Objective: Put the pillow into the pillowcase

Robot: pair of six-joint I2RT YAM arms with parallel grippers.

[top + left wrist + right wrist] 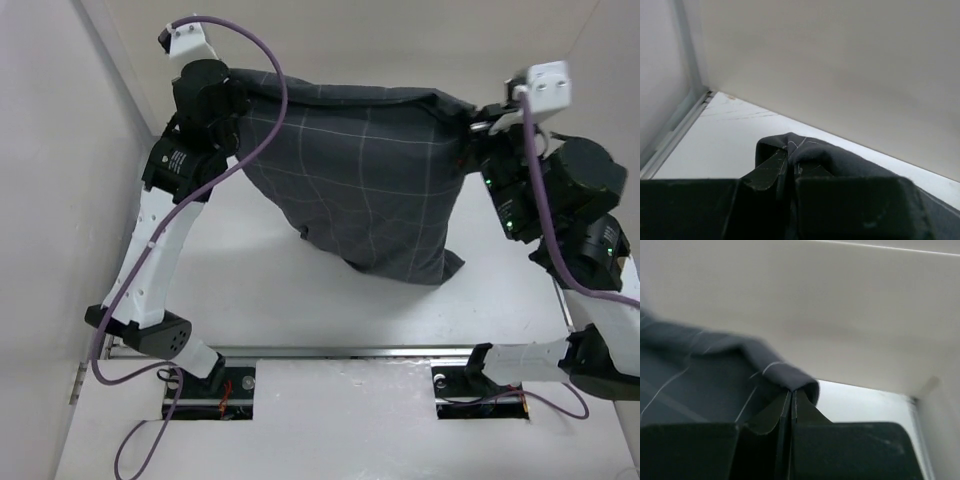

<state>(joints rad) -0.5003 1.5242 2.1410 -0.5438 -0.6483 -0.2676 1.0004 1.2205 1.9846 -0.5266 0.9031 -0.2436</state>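
Aloft, pillowcase (370,190) hanging, left hand (790,161) pinching one corner, right hand (791,399) pinching the other

Even, soft overhead light; faint shadows; wrist views blurred up close.

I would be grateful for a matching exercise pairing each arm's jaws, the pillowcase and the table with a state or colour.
1. left jaws
2. right jaws
3. pillowcase
4. table

A. white, below the hanging cloth
B. shut on the pillowcase's corner at the robot's right
C. dark grey with pale grid lines, held up between both arms
D. shut on the pillowcase's corner at the robot's left

Pairs: 1-D, 2-B, 3-C, 4-A
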